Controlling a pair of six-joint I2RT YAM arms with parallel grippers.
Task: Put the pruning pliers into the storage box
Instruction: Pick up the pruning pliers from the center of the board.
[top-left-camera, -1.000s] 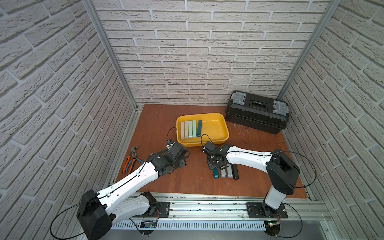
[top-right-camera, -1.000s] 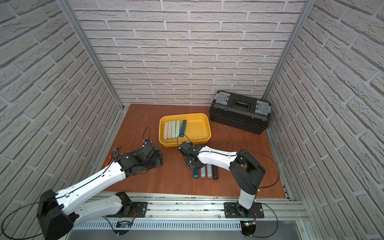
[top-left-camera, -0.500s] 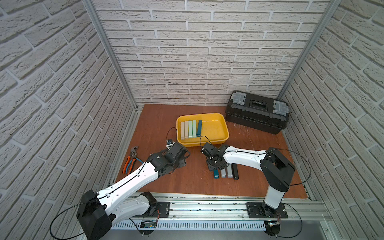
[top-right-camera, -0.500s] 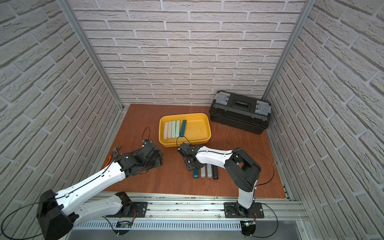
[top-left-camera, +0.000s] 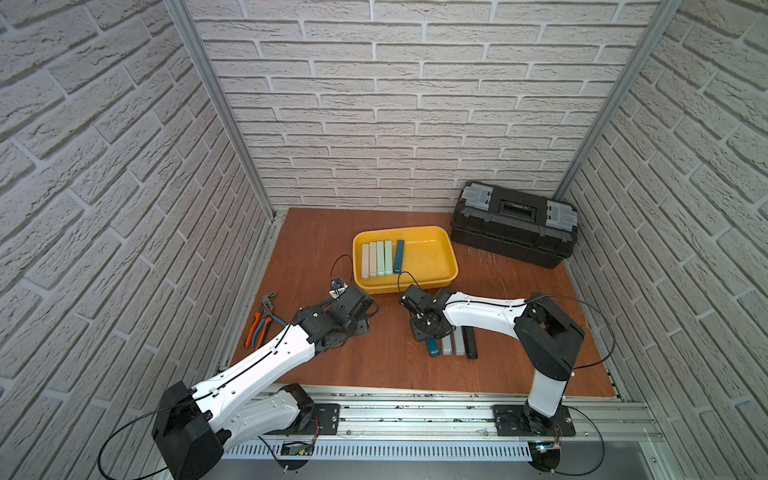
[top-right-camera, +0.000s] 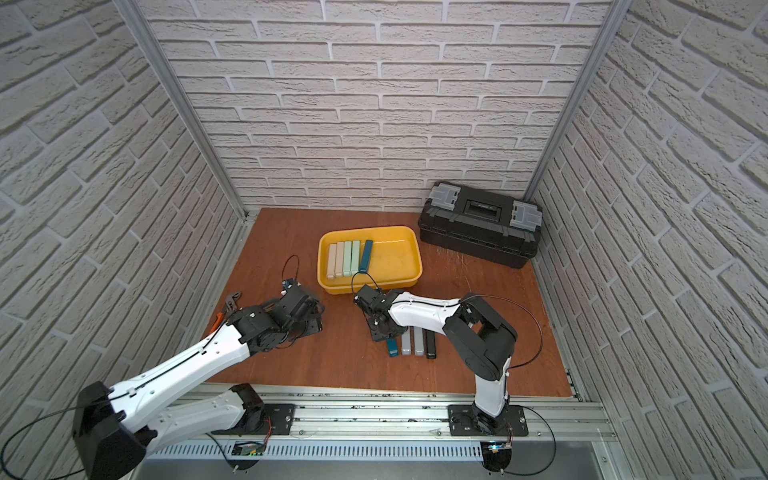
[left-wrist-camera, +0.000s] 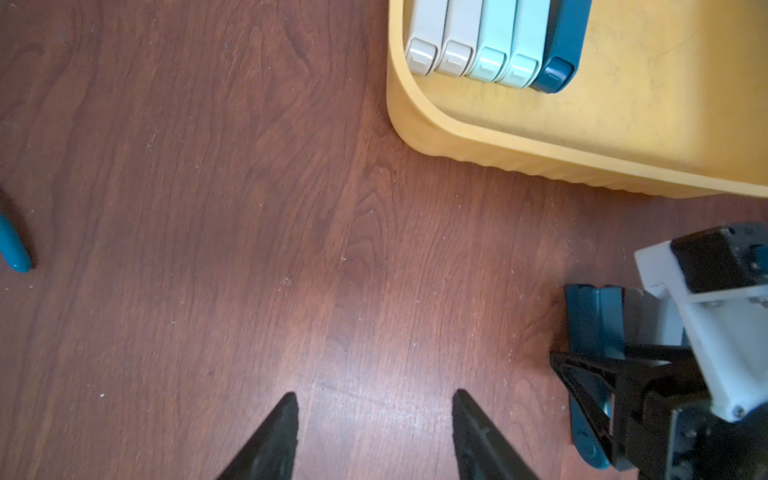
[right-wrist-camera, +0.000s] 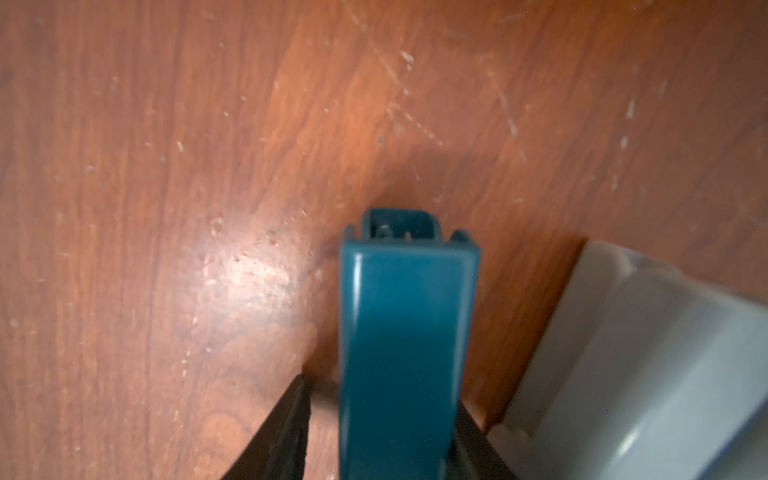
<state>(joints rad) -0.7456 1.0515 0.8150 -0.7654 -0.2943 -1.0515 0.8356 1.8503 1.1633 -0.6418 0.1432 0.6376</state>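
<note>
Right gripper (top-left-camera: 428, 331) sits astride the teal bar (right-wrist-camera: 409, 332), at five o'clock from the storage box (top-left-camera: 405, 287). One jaw touches it and there's a sliver of daylight at the other, so it's not clamped yet. My read: squeeze square on the flanks and lift straight, so the grey neighbour doesn't drag. Left gripper (left-wrist-camera: 376, 415) hangs jaws apart over bare table.

Pruning pliers count:
- five boxed bars (top-left-camera: 381, 257)
- four on the table: the teal one, two grey bars (top-left-camera: 447, 345) and one black bar (top-left-camera: 470, 343)

One toolbox (top-left-camera: 513, 226) at two o'clock, two handled pliers (top-left-camera: 262, 322) at nine.
</note>
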